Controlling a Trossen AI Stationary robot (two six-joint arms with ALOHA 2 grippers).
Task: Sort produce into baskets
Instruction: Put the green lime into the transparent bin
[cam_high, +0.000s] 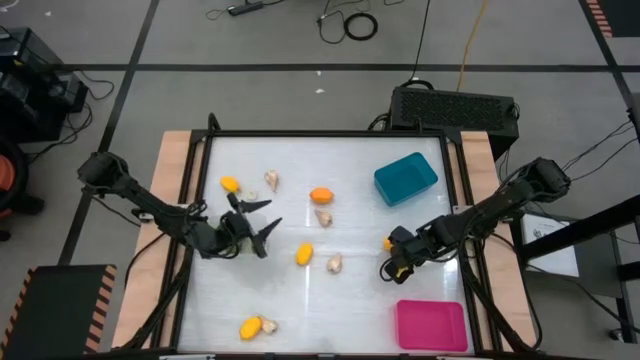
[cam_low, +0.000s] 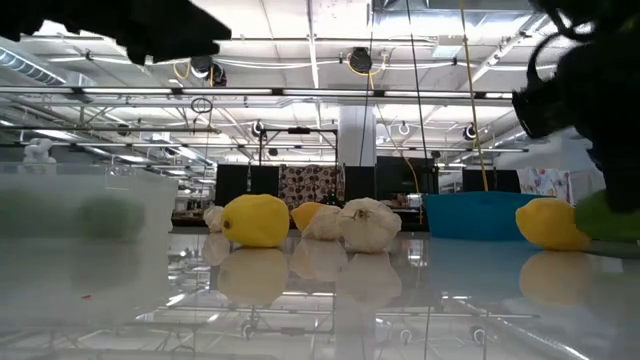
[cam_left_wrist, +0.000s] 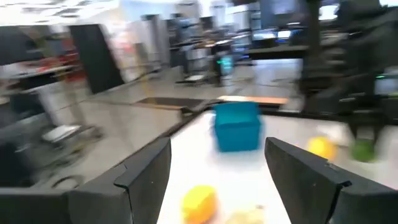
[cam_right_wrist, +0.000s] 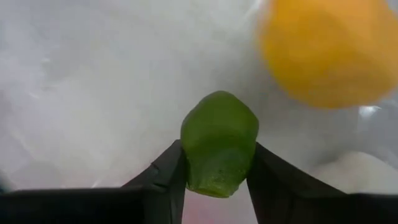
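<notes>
While the right tool (cam_right_wrist: 216, 171) pinches a green piece (cam_right_wrist: 219, 143) beside a yellow one (cam_right_wrist: 326, 50), several pieces lie loose on the counter (cam_high: 360, 300); the left tool (cam_high: 262, 226) hovers open, empty.

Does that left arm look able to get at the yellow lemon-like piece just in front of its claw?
Probably yes. The left gripper stands open, and the yellow lemon-like piece lies on bare white tabletop just beyond its fingers, with nothing between them. The right gripper is busy off to the side, closed on a green piece.
</notes>
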